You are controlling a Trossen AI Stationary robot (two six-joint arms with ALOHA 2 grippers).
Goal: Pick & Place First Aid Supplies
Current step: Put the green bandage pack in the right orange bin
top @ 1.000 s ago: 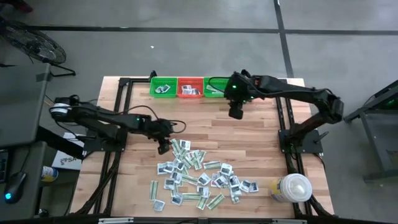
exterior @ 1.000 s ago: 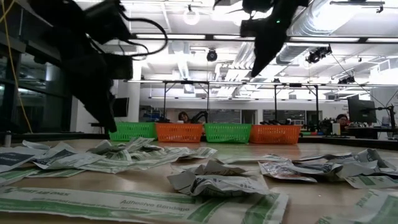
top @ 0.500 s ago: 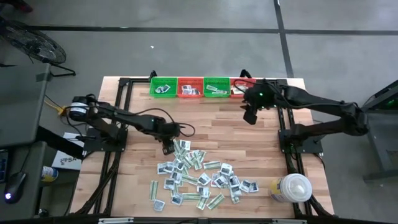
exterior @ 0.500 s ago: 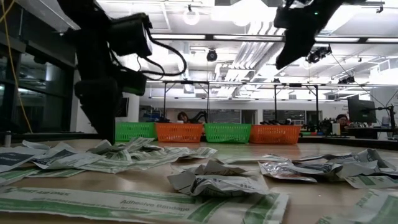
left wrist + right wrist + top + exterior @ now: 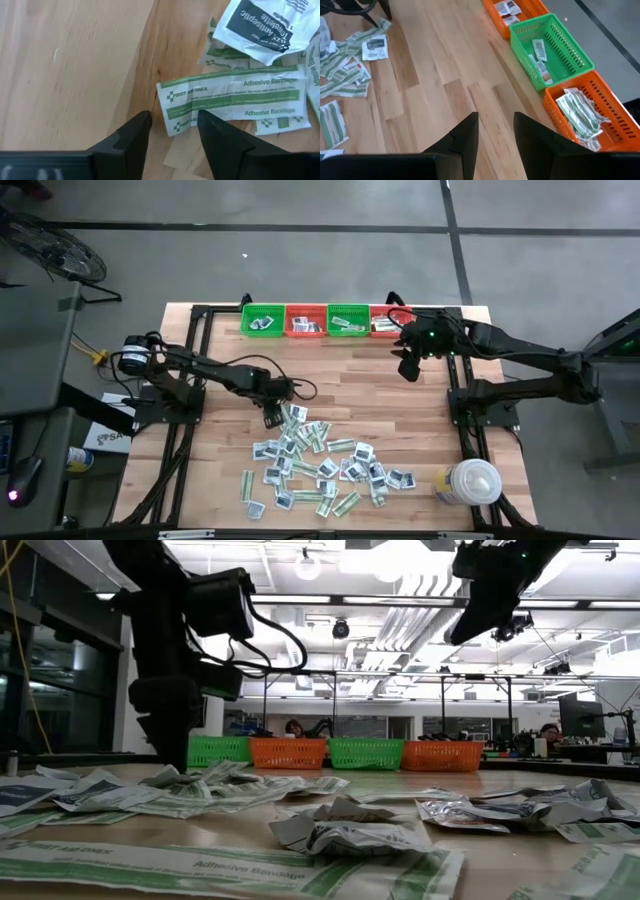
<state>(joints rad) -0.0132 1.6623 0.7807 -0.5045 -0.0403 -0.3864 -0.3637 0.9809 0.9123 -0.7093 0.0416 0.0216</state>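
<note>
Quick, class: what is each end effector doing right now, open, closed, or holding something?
Left end effector: open, empty, its fingers either side of a bandage strip end.
Right end effector: open, holding nothing, above bare table.

The floor (image 5: 300,250) is grey concrete with dark lines. Far behind the wooden table (image 5: 330,370), the ceiling (image 5: 330,630) has bright lamps and white ducts.
</note>
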